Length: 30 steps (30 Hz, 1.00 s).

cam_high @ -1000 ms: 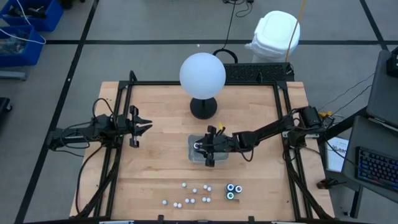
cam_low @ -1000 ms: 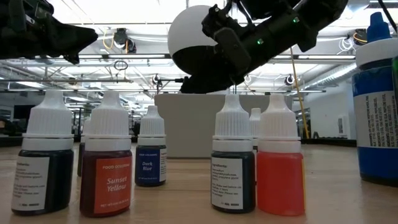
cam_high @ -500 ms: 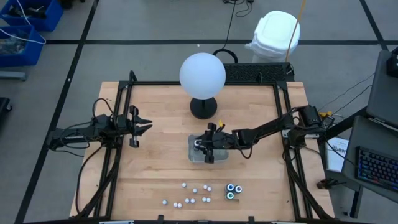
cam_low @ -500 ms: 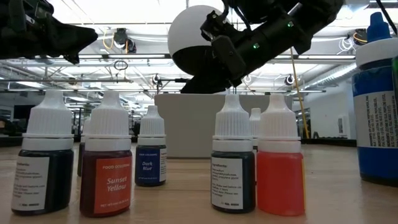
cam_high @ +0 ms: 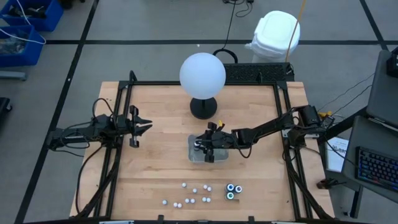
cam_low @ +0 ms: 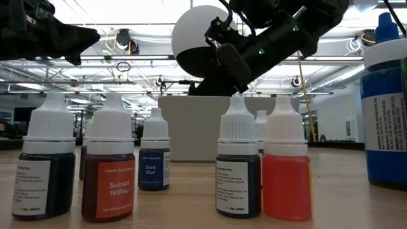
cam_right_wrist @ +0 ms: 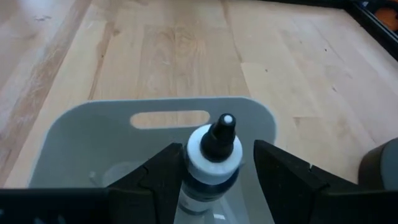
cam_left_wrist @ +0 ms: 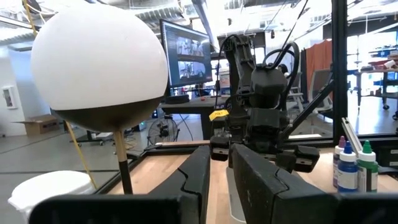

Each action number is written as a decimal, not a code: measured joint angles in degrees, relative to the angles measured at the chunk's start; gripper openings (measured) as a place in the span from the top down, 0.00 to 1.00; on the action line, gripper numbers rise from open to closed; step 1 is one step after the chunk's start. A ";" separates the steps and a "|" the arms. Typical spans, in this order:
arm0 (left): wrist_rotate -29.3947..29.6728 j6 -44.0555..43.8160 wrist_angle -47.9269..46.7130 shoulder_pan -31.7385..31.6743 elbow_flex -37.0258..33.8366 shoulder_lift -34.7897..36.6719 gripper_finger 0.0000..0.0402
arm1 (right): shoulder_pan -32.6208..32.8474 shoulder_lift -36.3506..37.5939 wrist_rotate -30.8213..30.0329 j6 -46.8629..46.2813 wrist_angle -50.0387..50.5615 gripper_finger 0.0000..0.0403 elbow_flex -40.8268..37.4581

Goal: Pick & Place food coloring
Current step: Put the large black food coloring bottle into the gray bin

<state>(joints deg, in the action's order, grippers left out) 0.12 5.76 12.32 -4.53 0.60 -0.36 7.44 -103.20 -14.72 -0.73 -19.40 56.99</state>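
Right gripper [cam_right_wrist: 214, 171]: positioned over the clear tray [cam_right_wrist: 93, 134] at table centre, its two fingers [cam_right_wrist: 163, 169] clasped on the shoulders of one larger food coloring bottle [cam_right_wrist: 211, 155]. The bottle stands upright, nozzle tip up, inside the tray walls; judged as the placement step, with the grip kept so the bottle does not tip before it is seated.

Held bottle, contact: whether its base touches the tray floor cannot be told.

Tray: lies just in front of the black base of the white globe lamp [cam_high: 202, 74]; its handle slot shows beyond the bottle in the right wrist view.

Left gripper [cam_high: 142, 127]: waits above the left side of the table, well apart from the tray, fingers nearly closed and holding nothing; judged parked to keep clear of the working arm.

Remaining food coloring bottles [cam_high: 189, 194]: a loose cluster of small white-capped bottles near the front edge of the table, with three larger bottles with purple, blue and green caps just beside them. All stand upright, so caps are reachable from above.

Risk: release before seating may topple the bottle.
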 joint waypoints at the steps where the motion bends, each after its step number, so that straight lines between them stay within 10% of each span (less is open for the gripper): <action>1: 0.00 0.00 0.00 0.02 0.00 0.00 0.81 | 0.02 0.00 0.02 -0.02 -0.04 0.54 0.00; 14: 0.02 0.02 0.37 0.02 0.00 0.00 0.81 | -0.02 0.00 3.11 -0.09 -0.43 0.74 0.00; 30: 0.02 0.11 0.41 0.00 0.00 0.00 0.81 | -1.75 -0.04 3.19 -0.07 -4.38 0.73 0.00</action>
<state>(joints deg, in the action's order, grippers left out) 0.14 5.87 12.73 -4.53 0.60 -0.36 5.69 -103.24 -11.53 -0.80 -23.77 56.99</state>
